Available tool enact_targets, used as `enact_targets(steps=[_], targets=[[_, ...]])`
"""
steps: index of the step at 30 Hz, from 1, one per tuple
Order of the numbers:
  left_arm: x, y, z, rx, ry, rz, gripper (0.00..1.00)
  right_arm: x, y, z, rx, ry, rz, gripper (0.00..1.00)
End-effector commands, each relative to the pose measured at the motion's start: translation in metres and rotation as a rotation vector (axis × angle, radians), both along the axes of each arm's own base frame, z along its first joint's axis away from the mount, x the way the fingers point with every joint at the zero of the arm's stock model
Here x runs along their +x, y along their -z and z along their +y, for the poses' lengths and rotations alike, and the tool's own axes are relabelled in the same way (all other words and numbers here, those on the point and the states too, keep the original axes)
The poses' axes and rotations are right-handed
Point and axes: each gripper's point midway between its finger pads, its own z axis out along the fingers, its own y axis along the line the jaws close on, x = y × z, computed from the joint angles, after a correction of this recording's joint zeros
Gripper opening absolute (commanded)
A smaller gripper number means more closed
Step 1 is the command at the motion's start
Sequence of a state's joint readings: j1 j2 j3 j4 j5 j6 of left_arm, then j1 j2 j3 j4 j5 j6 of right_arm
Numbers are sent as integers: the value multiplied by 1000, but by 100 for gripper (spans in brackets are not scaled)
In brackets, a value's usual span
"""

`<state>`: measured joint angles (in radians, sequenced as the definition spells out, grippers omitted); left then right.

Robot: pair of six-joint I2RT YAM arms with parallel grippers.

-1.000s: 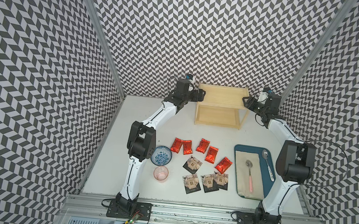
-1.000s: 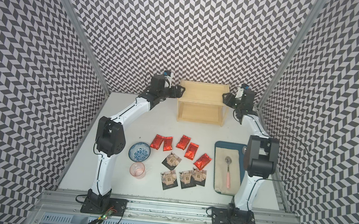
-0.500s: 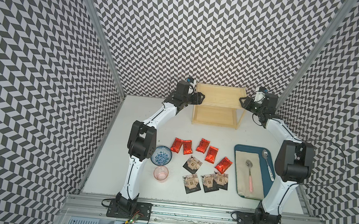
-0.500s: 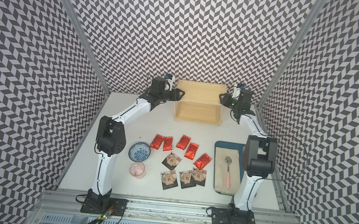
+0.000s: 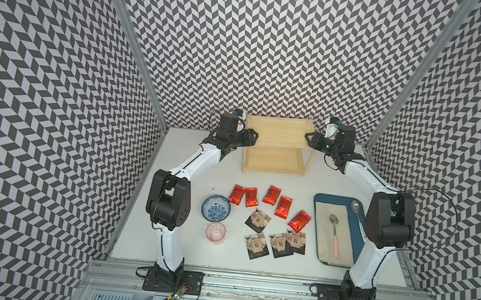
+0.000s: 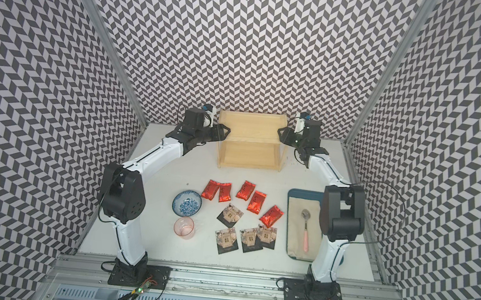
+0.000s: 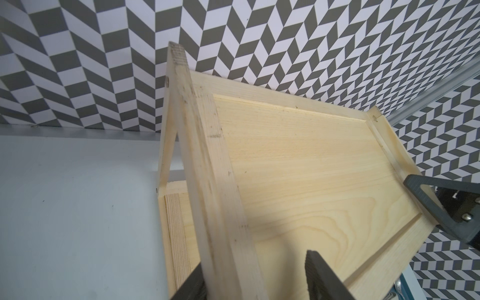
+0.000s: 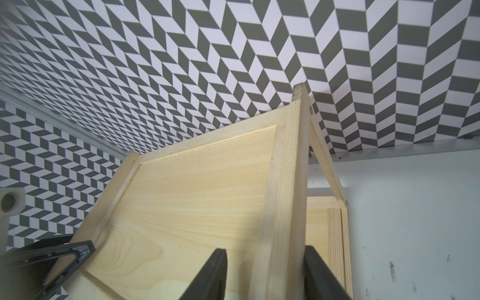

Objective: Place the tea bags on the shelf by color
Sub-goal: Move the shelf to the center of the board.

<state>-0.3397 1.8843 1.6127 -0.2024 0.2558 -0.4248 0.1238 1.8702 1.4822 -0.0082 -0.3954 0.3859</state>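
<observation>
We find the left gripper [image 7: 255,262] astride the shelf [image 7: 298,161] rim, not clenched; right gripper [image 8: 265,249] likewise astride — clamping indeterminate. We judge an uneven hold could skew or tip it.

Tallied on the tabletop [image 5: 336,178]: five red foil tea bags [image 5: 236,194] [image 5: 251,197] [image 5: 271,195] [image 5: 283,206] [image 5: 299,221]; four black square tea bags [image 5: 258,218] [image 5: 257,245] [image 5: 280,244] [image 5: 296,241]; one two-tier wooden shelf [image 5: 277,130]; one blue patterned bowl [image 5: 216,208]; one pink cup [image 5: 215,233]; one blue tray [image 5: 334,197], lined with one beige cloth [image 5: 324,240]; two spoons, one pink-handled [image 5: 334,229], one with a patterned handle [image 5: 358,211]. Also two white-and-black robot arms [image 5: 199,161] [image 5: 363,174].
</observation>
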Motion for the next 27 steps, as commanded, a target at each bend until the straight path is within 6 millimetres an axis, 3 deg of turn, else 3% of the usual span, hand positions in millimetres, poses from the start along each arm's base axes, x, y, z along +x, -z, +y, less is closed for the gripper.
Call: enact_targets(steps=[1, 7, 13, 20, 27], targets=[[-12, -47, 1, -45, 8, -123, 58, -20, -44, 17, 8, -29, -107, 49], [-29, -42, 9, -44, -5, -113, 58, -40, -46, 17, -1, -10, -110, 49], [-31, -30, 12, -37, -14, -98, 58, -53, -46, 15, 6, 1, -115, 49], [-27, -27, 10, -47, -20, -84, 58, -55, -38, 16, -2, -5, -99, 49], [-36, -23, 14, -59, -45, -71, 58, -53, -30, 16, -13, -4, -88, 50]])
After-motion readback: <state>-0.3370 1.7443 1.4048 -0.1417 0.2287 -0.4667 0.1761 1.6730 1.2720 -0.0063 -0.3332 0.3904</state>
